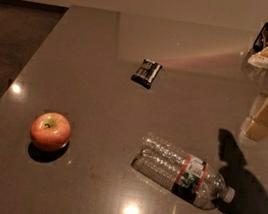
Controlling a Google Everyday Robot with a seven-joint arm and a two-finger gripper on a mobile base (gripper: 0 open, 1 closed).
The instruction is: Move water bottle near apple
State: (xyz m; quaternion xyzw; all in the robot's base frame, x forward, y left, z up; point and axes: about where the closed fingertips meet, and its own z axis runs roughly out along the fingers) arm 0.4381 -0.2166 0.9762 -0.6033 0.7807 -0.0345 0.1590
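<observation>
The water bottle lies on its side on the grey-brown table, right of centre near the front. Its white cap points right and its orange-edged label band is near the cap end. The apple stands upright at the front left, stem up, well apart from the bottle. My gripper hangs at the right edge of the view, above and to the right of the bottle. It touches nothing and holds nothing. Its shadow falls on the table right of the bottle's cap.
A small dark ribbed packet lies mid-table behind the bottle. A dark box with light items sits at the back right corner. The table's left edge runs diagonally, with dark floor beyond it.
</observation>
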